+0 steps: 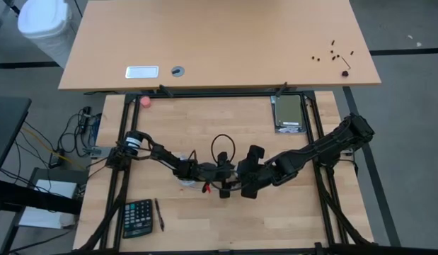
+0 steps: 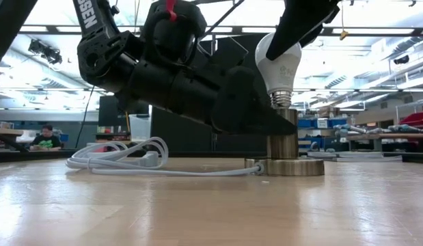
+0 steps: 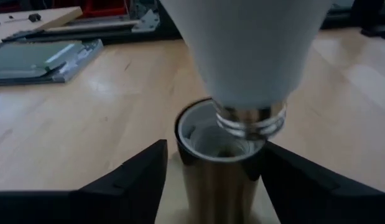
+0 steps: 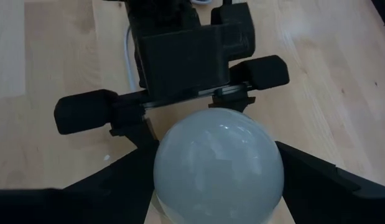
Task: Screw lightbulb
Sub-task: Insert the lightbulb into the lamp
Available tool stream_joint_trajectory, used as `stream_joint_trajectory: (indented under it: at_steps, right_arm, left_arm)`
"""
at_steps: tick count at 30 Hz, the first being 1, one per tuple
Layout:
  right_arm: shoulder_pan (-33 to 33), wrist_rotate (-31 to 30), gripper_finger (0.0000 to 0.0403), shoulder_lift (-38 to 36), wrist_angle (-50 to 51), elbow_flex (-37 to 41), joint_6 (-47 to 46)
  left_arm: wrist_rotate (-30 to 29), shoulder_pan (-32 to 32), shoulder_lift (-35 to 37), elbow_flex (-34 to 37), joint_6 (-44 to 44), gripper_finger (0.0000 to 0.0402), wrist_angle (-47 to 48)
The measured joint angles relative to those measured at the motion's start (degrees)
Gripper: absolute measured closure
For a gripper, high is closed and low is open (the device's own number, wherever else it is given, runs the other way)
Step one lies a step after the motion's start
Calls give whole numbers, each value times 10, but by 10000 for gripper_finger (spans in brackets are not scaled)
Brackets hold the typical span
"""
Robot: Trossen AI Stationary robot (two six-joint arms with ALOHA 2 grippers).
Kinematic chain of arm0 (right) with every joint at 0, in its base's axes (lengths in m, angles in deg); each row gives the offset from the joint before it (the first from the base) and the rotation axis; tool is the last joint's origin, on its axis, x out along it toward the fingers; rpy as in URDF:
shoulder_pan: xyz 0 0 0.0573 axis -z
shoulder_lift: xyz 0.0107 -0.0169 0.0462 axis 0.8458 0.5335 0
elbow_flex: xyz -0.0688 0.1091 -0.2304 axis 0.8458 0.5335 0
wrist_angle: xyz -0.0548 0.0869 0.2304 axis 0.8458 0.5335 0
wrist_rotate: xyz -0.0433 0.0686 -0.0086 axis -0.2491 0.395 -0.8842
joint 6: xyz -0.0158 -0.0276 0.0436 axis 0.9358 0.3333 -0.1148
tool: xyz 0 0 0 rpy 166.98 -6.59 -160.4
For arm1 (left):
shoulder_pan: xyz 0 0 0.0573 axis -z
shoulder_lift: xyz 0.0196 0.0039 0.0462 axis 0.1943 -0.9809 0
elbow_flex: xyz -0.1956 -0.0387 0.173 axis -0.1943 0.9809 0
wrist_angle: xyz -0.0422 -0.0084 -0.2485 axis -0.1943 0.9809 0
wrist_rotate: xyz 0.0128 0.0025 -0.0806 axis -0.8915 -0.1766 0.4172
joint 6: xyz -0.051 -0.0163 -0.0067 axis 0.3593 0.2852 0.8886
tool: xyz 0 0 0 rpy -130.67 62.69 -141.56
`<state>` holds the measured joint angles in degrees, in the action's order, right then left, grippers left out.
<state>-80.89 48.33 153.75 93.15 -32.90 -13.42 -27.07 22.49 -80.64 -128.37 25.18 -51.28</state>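
From where I stand, the lightbulb (image 2: 278, 63) hangs upright in the middle of the table (image 2: 197, 205), its greyish screw base poised right at the mouth of the brass-coloured socket (image 2: 284, 137), which rises from a round flat base (image 2: 286, 167) with a white cord (image 2: 122, 158) looping away beside it. In the left wrist view the threads sit slightly off-centre over the socket's open rim, not yet wound in as far as I can judge. The right gripper (image 4: 217, 180) comes down from above with its 2 fingers clamped on either side of the white globe. The left gripper (image 3: 211, 180) lies low along the table with its 2 fingers set either side of the socket barrel, close against it, apparently steadying it, though I cannot be sure the pads actually press the metal. The bulb looks light, smooth and rather slippery, with a rigid shell that would not forgive a hard squeeze, so holding it across the widest part of the globe, as now, seems sensible; a grip nearer the neck would crowd the socket. Turning it will call for a gentle, straight descent, or the threads may cross.
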Motion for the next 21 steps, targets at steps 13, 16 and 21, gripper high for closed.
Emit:
stream_joint_trajectory:
  at_steps: [13, 16, 21]
  right_arm:
    - [0, -13, 98, 0, 10, 0, 1]
    - [0, -25, 98, 0, 12, 0, 9]
    - [2, -25, 98, 4, 8, 1, 23]
  left_arm:
    - [2, 0, 0, 0, 3, 202, 19]
    - [2, 0, 0, 0, 3, 202, 20]
    - [2, 0, 0, 0, 3, 203, 20]
